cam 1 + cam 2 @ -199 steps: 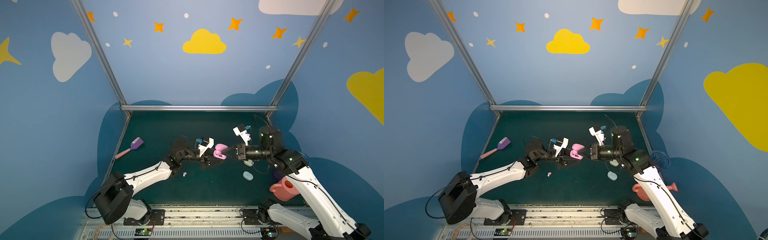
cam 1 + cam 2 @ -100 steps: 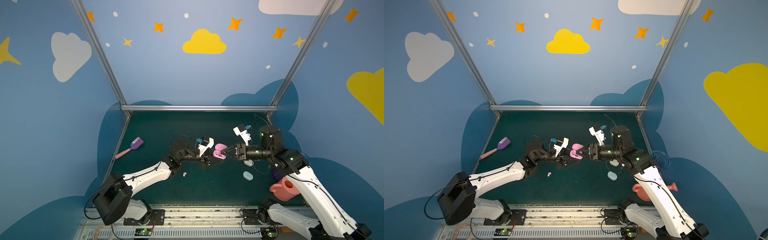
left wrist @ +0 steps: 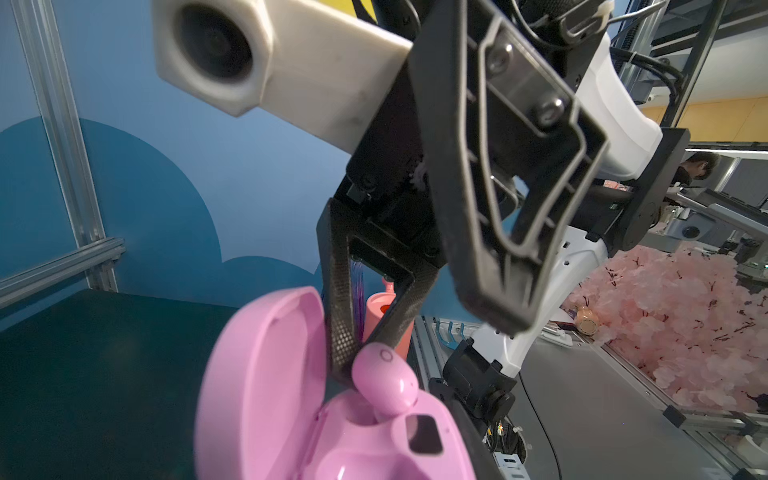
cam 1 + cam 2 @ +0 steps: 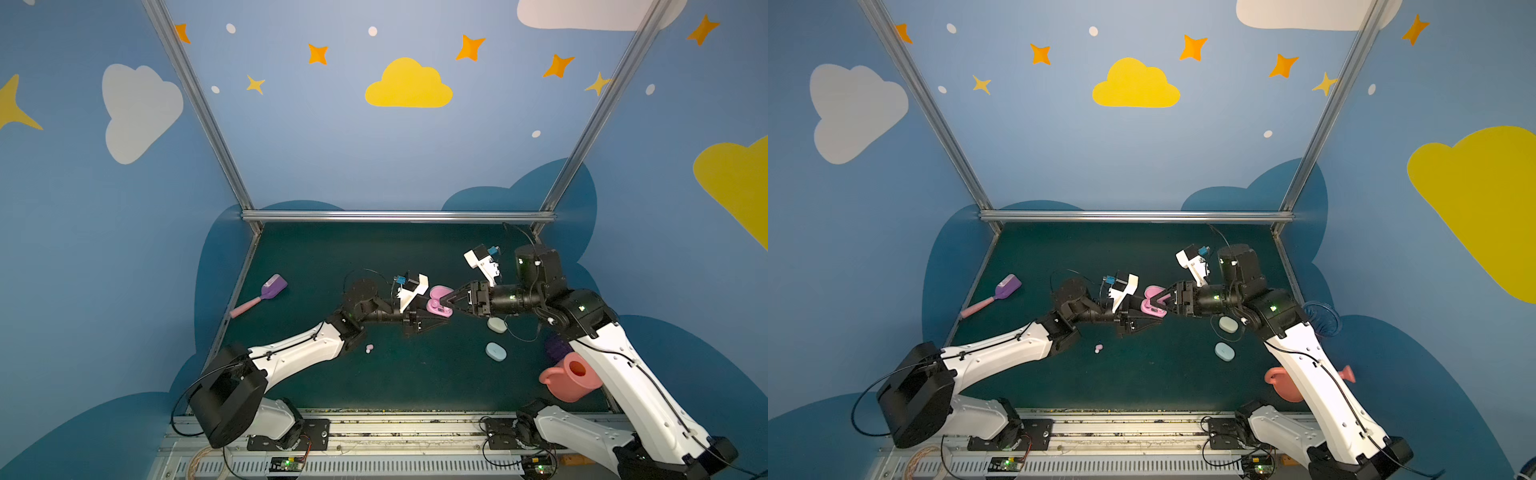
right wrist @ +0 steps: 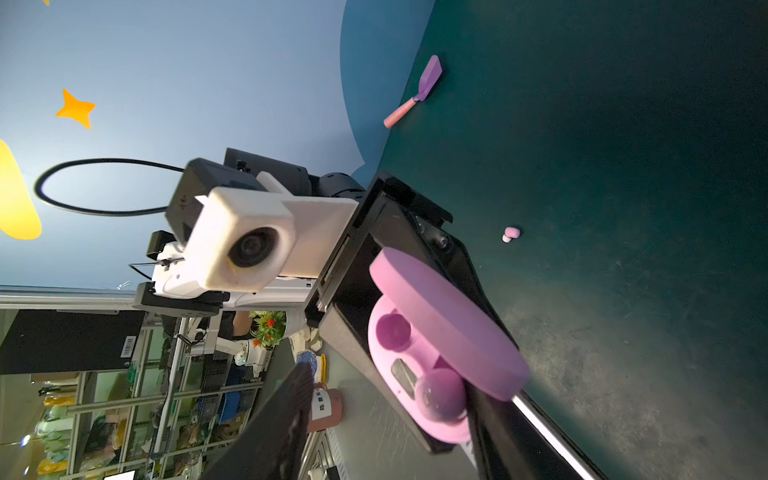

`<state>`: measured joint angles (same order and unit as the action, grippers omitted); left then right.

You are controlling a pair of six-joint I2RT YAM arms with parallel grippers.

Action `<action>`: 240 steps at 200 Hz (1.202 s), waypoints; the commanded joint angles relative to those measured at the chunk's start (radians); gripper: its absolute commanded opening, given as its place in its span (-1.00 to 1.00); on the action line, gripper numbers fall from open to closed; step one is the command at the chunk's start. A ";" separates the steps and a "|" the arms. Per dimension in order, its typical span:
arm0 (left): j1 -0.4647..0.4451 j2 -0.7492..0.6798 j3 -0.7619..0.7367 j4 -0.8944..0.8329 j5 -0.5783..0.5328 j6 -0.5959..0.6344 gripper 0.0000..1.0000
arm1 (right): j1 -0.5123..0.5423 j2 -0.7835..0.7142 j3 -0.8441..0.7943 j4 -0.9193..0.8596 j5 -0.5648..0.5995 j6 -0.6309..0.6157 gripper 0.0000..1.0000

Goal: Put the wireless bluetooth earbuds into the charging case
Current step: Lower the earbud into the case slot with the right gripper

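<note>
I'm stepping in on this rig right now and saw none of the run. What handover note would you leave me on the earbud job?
Left claw: shut on the open pink case.
Right claw: open, astride the pink earbud in the case.
Done: that earbud sits in one slot; full seating is unclear.
To do: the second pink earbud lies on the table; the other slot is empty. Blue case and mint case lie closed on the table too; no other earbuds in view.
</note>
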<state>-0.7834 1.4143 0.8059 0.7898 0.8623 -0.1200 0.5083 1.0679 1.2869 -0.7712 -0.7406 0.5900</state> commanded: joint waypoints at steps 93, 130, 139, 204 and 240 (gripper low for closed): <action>-0.032 0.032 0.019 0.115 0.050 -0.035 -0.80 | -0.001 0.054 0.093 -0.133 0.147 -0.093 0.33; -0.033 0.037 0.018 0.105 0.038 -0.032 -0.80 | -0.001 0.049 0.113 -0.130 0.149 -0.087 0.36; -0.032 0.036 0.017 0.103 0.037 -0.029 -0.80 | -0.001 0.049 0.118 -0.133 0.146 -0.087 0.36; -0.032 0.038 0.028 0.095 0.040 -0.023 -0.80 | 0.001 0.044 0.099 -0.134 0.124 -0.088 0.36; -0.031 0.031 0.027 0.077 0.035 -0.011 -0.80 | 0.005 0.047 0.102 -0.129 0.120 -0.095 0.36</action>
<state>-0.7990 1.4578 0.8059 0.8333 0.8452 -0.1581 0.5121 1.1133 1.3823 -0.9123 -0.6472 0.5156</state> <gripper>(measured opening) 0.391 0.679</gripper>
